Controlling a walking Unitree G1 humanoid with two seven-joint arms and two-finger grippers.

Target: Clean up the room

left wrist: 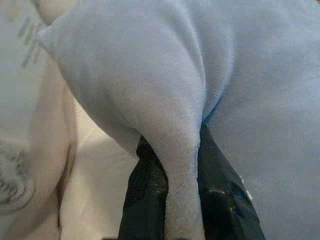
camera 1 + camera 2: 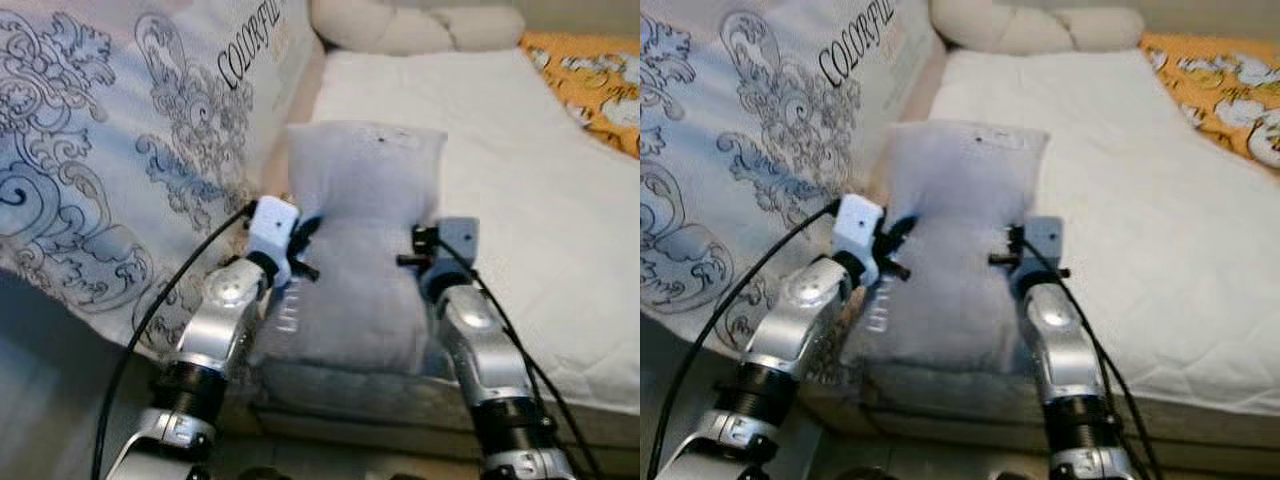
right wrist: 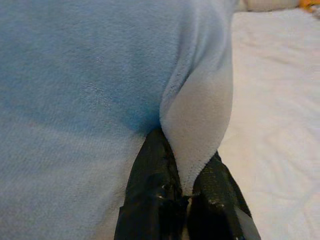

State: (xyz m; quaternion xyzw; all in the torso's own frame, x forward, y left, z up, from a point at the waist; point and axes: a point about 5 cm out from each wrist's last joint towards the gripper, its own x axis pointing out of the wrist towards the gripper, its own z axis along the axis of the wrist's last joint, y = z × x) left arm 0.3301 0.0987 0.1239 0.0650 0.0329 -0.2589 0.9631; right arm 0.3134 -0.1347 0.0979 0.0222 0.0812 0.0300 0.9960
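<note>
At the bed point(image 2: 560, 200), my left claw point(image 1: 172, 200) pinches the left edge of the pale blue pillow point(image 2: 365, 240), held over the mattress's near end; my right claw point(image 3: 182, 195) grips its right edge. I'd keep both sides level while placing it.

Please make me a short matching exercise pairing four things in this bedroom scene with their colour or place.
Things:
1. pillow
2. left gripper
3. orange blanket
4. patterned cover

Descriptions:
A. far right corner of the bed
B. pale blue, held at both sides
C. draped to the robot's left, printed with scrolls
D. pinching a fold of pale fabric

Pairs: 1-B, 2-D, 3-A, 4-C
</note>
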